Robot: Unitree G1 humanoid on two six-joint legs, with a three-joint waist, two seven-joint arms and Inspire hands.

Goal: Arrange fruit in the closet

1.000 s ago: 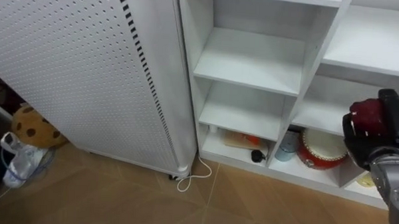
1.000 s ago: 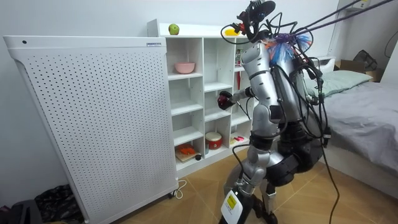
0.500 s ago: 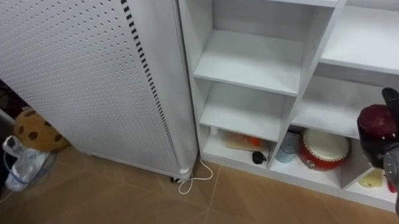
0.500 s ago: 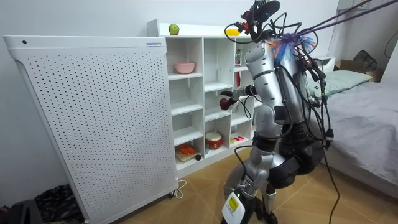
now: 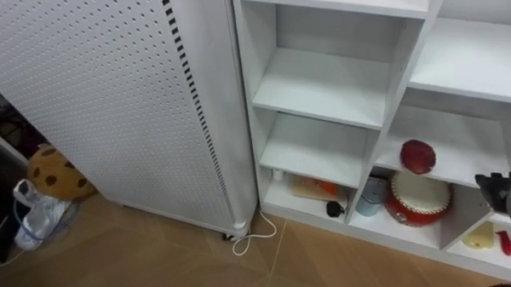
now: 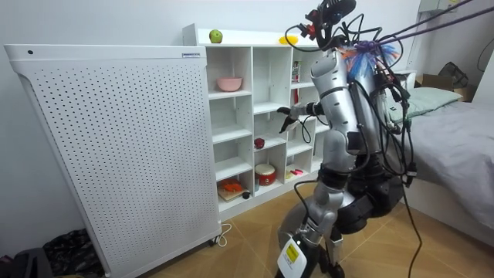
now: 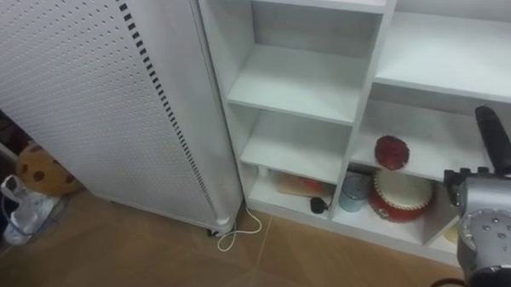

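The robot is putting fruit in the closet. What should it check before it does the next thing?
1. Red fruit on a shelf: ok, it rests above the red round box.
2. Right hand free: ok, open, apart from the fruit.
3. Fruit steady, no rolling: cannot tell.
4. Spare room: ok, the upper shelf to its left is bare.
5. More fruit to sort: ok, a green fruit and a yellow fruit sit on top of the closet.

Two middle bays of the white wooden shelf unit stand open and bare; the next bay right has room around the dark red round fruit; a red round drum and pale blue cup crowd the bay beneath; a white perforated panel walls the left
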